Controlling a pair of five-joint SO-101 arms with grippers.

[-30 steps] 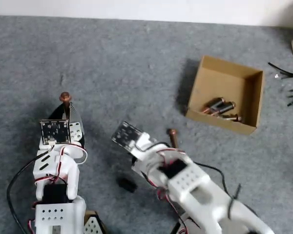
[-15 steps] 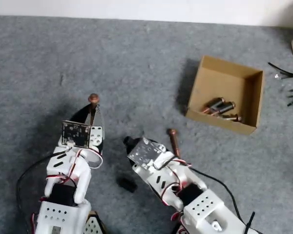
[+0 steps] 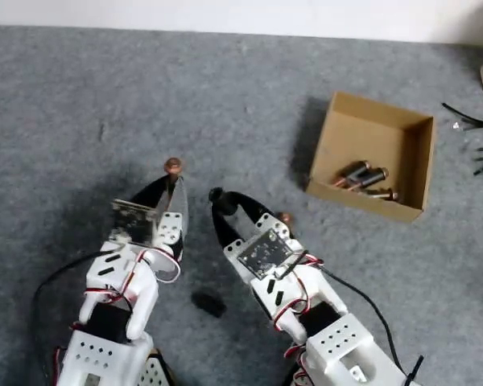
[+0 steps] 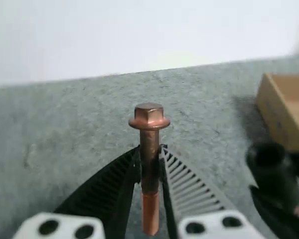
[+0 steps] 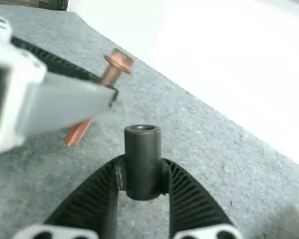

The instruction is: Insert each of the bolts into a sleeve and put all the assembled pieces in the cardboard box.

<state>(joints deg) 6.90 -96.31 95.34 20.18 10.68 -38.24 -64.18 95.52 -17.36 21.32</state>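
Your left gripper (image 4: 150, 149) clamps copper hex-head bolt (image 4: 149, 117), just beside dark cylindrical sleeve (image 5: 142, 149) clamped in right gripper (image 5: 142, 167). Line threaded tip with sleeve's open bore before pushing.

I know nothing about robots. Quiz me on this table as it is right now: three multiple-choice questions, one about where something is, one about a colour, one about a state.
1. Where is the loose short black cylindrical sleeve?
A on top of an arm
B on the grey carpet between the left arm and right arm
C hanging off the table edge

2. What colour is the hex-head metal bolt in the left arm's jaws?
A silver
B blue
C copper

3. The right arm's jaws are:
A shut on a black hollow sleeve
B wide open, empty
C shut on a bolt

Answers:
1 B, the high view shows it lying there.
2 C, its head and shaft look copper.
3 A, the jaws press the sleeve's sides.
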